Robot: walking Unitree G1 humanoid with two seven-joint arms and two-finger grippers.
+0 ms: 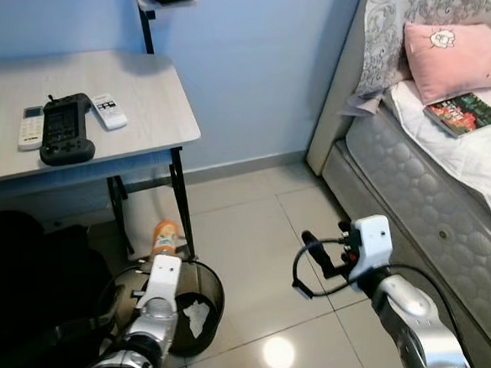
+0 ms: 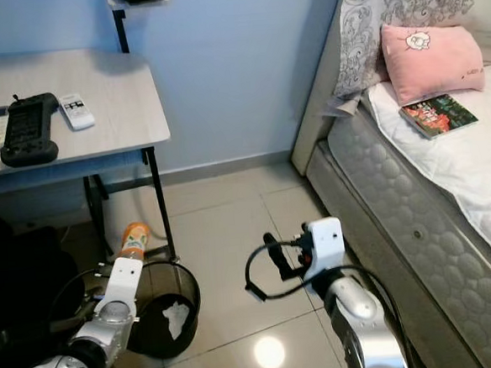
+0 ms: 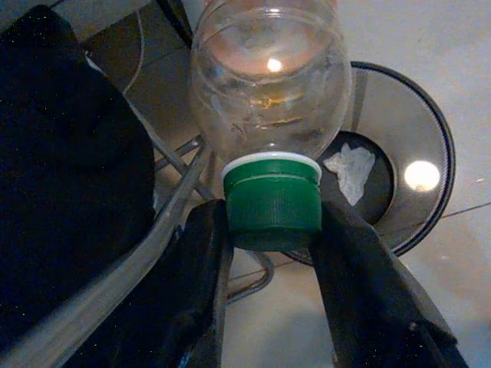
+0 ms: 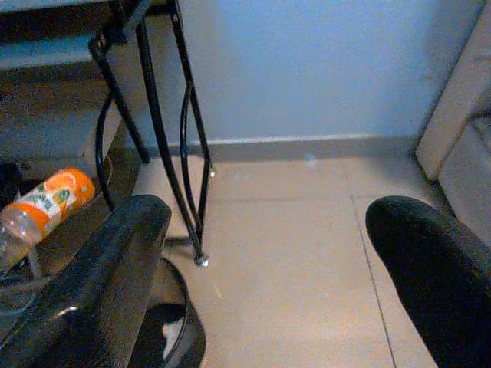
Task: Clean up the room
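Note:
A clear plastic bottle (image 3: 268, 92) with an orange label and a green cap (image 3: 272, 203) is held by its cap between my left gripper's (image 3: 274, 230) black fingers (image 3: 201, 261). In the left eye view the bottle (image 1: 165, 238) sticks out past my left wrist, just above the far rim of a round black mesh bin (image 1: 212, 289) by the table leg. A crumpled white paper (image 1: 196, 315) lies in the bin. My right gripper (image 4: 268, 253) hangs open over bare floor tiles to the right of the bin, nothing between its fingers (image 4: 115, 261).
A light wooden table (image 1: 137, 82) carries two white remotes, a black controller (image 1: 65, 127) and a green object. Its black metal legs (image 1: 182, 201) stand beside the bin. A dark bulky shape (image 1: 33, 283) lies at the left. A bed (image 1: 431, 188) with a pink pillow and a book runs along the right.

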